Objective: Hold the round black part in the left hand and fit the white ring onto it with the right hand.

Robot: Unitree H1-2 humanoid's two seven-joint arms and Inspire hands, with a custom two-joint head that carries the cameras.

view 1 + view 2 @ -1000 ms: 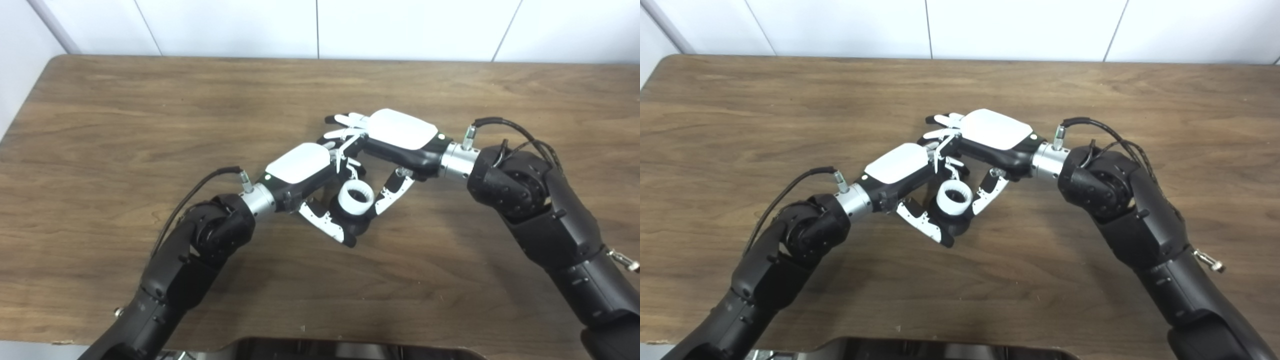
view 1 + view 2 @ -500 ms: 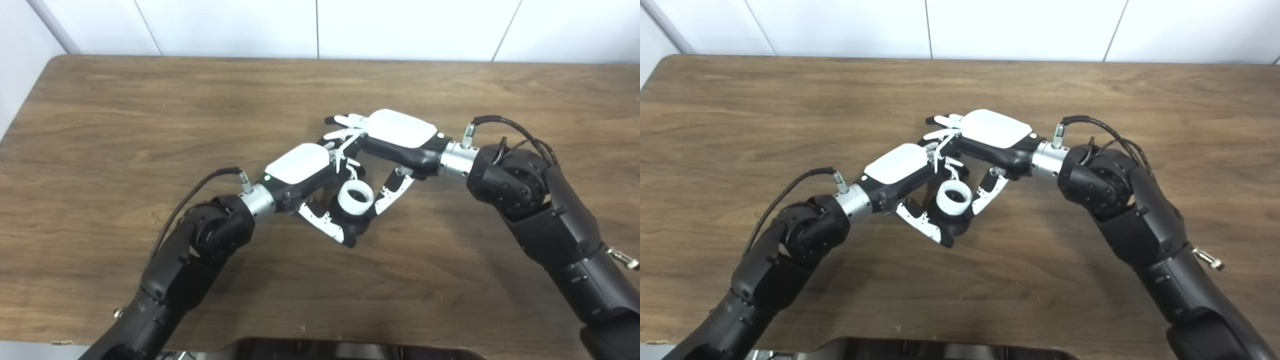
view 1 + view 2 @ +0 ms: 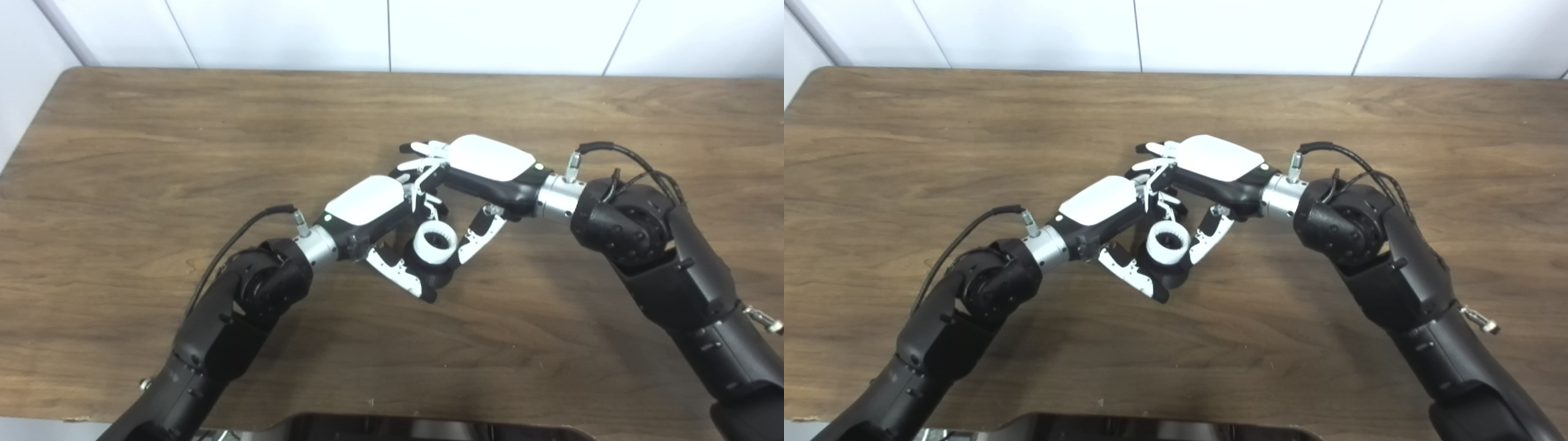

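At the table's middle, my left hand (image 3: pixel 375 211) is shut on the round black part (image 3: pixel 438 277), its thumb curling under the part's near side. The white ring (image 3: pixel 435 242) sits on top of the black part, hole facing up. My right hand (image 3: pixel 485 164) hovers just behind and to the right, palm down. Its fingers (image 3: pixel 422 149) stretch out flat over the left hand's knuckles, and its thumb (image 3: pixel 481 236) leans against the right side of the ring. Nothing is closed inside the right hand.
The wooden table (image 3: pixel 153 153) runs to a white wall at the back. A dark glossy object (image 3: pixel 429 425) shows at the bottom edge of the picture, in front of the table's near edge.
Nearly nothing: the right hand and forearm have eased a few pixels down and toward the left. The left hand, black part and ring stay put.
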